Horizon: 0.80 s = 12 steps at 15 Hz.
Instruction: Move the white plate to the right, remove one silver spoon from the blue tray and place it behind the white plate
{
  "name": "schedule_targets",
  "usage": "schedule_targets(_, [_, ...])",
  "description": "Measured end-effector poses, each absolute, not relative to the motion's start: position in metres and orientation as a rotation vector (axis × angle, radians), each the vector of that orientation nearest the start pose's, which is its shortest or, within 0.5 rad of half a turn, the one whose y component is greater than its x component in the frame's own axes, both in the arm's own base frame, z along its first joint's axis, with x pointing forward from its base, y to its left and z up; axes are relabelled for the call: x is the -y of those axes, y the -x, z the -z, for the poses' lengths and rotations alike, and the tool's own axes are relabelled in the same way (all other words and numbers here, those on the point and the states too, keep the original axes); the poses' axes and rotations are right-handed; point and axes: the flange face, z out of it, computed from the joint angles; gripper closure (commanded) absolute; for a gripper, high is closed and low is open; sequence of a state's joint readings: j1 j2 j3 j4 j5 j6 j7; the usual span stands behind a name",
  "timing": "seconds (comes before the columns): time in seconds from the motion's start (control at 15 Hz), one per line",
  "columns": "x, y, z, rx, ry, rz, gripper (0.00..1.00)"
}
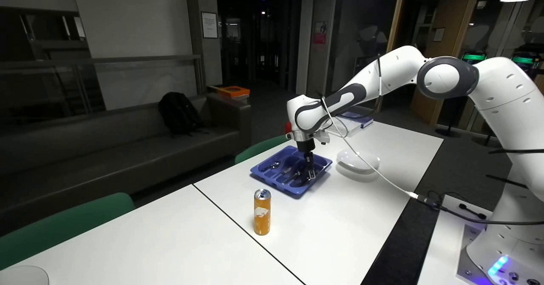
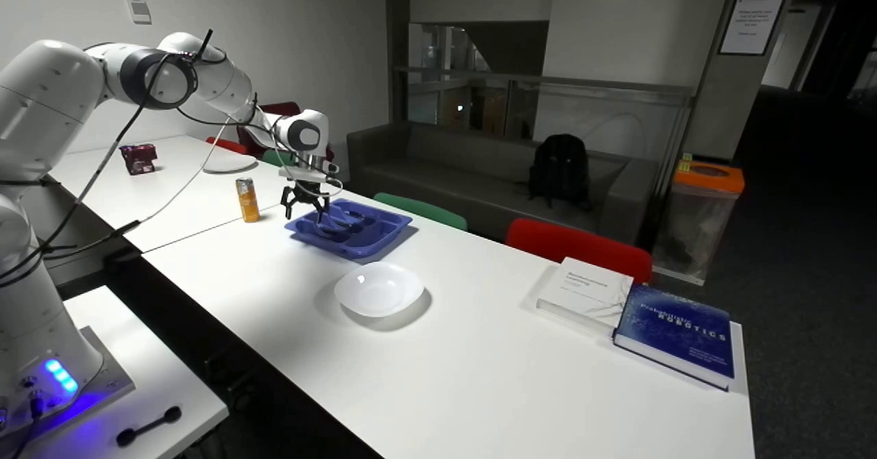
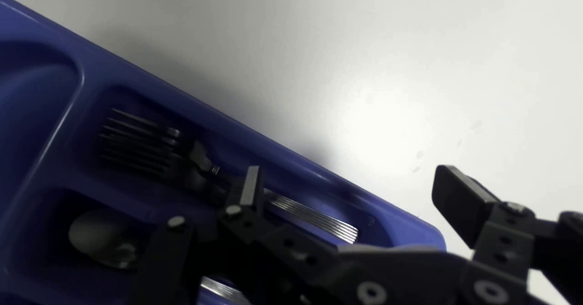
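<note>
The white plate point(image 1: 359, 162) is an empty, shallow dish on the table beside the blue tray; it also shows in an exterior view point(image 2: 380, 290). The blue tray point(image 1: 272, 183) has divided compartments with silvery cutlery; it shows in both exterior views point(image 2: 330, 242) and the wrist view point(image 3: 182, 94). In the wrist view, silver spoons point(image 3: 101, 236) lie in one compartment and forks point(image 3: 136, 143) in the compartment along the edge. My gripper point(image 3: 348, 186) is open and empty. It hangs at one end of the tray point(image 2: 305, 211), one finger over the fork compartment, the other past the rim. The gripper hides part of the spoons.
An orange can point(image 1: 262, 215) stands near the tray and the table seam. A white book point(image 2: 588, 291) and a blue book point(image 2: 675, 332) lie at the table's end. A white flat disc point(image 2: 229, 163) and a dark red pack point(image 2: 139, 159) sit on the farther table.
</note>
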State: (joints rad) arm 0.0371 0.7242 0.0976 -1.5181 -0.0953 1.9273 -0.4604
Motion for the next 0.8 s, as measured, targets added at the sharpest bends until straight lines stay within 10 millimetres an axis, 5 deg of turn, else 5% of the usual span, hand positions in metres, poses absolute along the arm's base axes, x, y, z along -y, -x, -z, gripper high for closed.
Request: schedule_targets(0.8, [-0.086, -0.7, -0.255, 1.47, 2.792, -0.386, 0.0])
